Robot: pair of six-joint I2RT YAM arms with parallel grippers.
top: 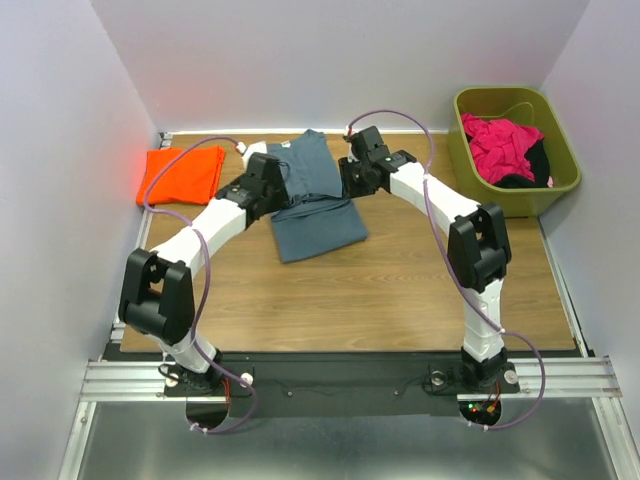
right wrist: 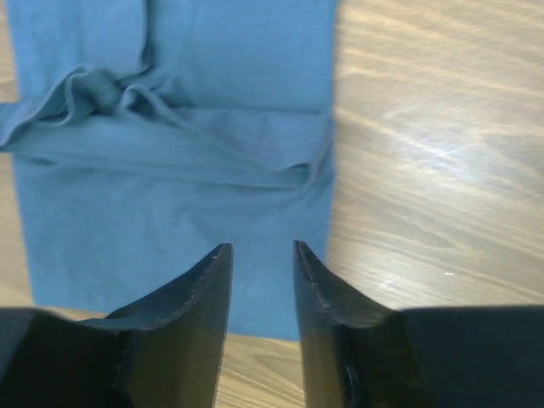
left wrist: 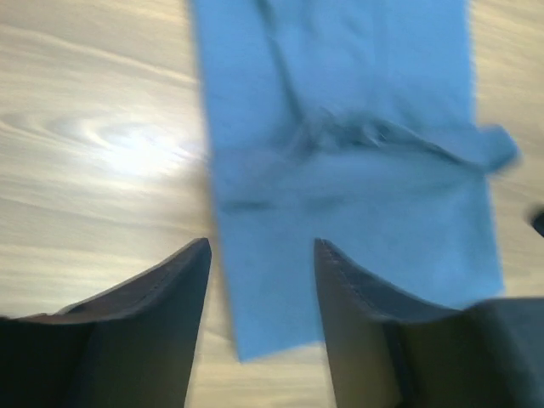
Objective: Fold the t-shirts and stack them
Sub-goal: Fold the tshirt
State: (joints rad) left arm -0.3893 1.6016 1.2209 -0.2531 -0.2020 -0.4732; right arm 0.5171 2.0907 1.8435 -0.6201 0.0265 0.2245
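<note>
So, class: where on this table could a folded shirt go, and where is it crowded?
Free: the table between left arm and right arm, nearer than the blue-grey shirt; also wood between that arm and green bin. Crowded: far middle, where left hand and right hand flank that shirt; far left holds the orange shirt.

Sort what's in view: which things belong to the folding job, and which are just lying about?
Job: blue-grey t-shirt, in the middle; orange t-shirt, far left.
Lying about: green bin, far right; pink cloth and black cloth inside it.
</note>
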